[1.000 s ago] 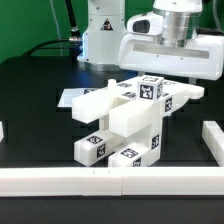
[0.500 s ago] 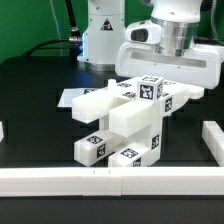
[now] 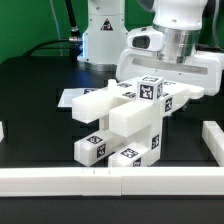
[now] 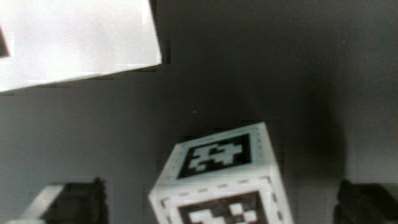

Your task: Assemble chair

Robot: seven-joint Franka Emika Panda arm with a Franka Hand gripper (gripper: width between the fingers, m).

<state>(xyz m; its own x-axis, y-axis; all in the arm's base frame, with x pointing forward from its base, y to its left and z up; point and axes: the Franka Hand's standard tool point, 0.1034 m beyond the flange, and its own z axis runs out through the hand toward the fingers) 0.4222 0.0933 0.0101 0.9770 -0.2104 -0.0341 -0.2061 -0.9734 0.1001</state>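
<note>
In the exterior view, a long plain white rail (image 3: 60,181) runs along the bottom of the frame, with a short upright white piece (image 3: 212,139) at the right edge. The marker board (image 3: 71,98) lies flat at centre left, partly hidden behind the chair (image 3: 125,122), and the robot's white base (image 3: 103,32) rises at top centre. The chair sits in the middle of the frame as a blocky stack of white slabs and bars with black-and-white tags; its long slabs run on a diagonal from lower left to upper right, and a tagged cube (image 3: 149,88) tops it. The gripper (image 3: 175,78) hangs at upper right, low behind the chair's far end (its fingers are hidden behind the chair, so from here I cannot tell how they stand). The table (image 3: 35,125) is matte black, with green backing and dark cables at the upper left.

In the wrist view, a separate tagged white block (image 4: 222,178) stands in the lower centre, tilted, its tags showing on two faces. Two dark fingertips (image 4: 68,202) sit at either lower corner, wide apart, with the block between them and a gap on each side. A pale sheet (image 4: 71,45) fills the upper left over the black tabletop.
</note>
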